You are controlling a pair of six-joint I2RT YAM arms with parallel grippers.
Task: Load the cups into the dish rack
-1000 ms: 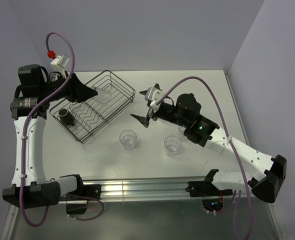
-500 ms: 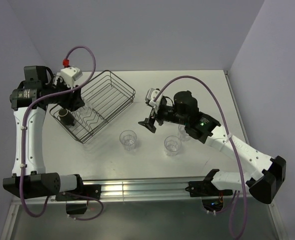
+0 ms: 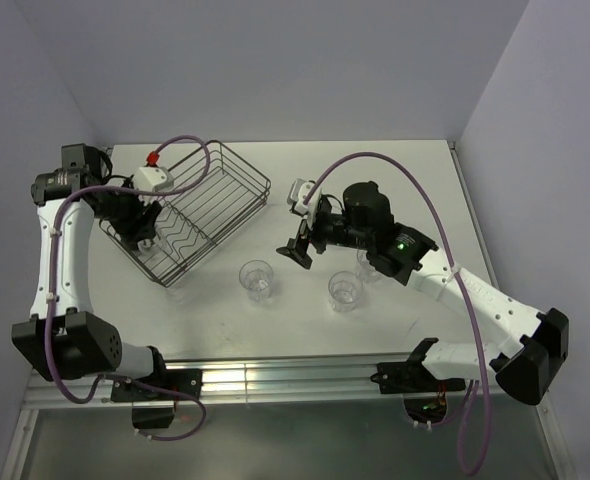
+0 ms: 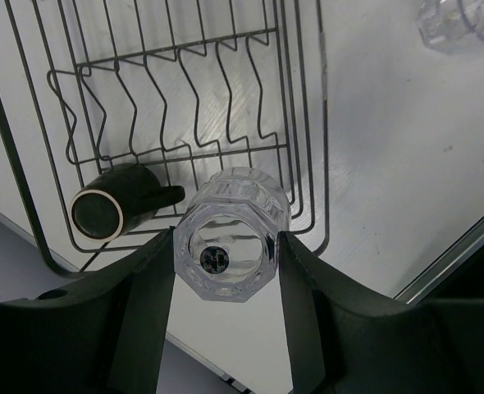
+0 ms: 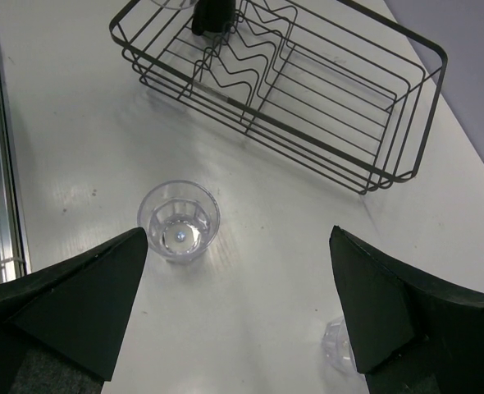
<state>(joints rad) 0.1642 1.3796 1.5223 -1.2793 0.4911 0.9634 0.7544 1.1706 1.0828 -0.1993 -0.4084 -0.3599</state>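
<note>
One tumbler (image 4: 463,20) is cut off by the top edge (left wrist view).

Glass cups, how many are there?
4. One cup in the left hand at the dish rack; two cups standing on the table; one half hidden behind the right arm. More may be hidden.

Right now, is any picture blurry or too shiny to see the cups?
Top view: sharp, soft even light, only the metal rail glints. Left wrist view: the held glass is crisp, the jaws on either side of it are dark, and the table is brightly lit. Right wrist view: the standing glass is clear; the black jaws at the corners look soft.
</note>
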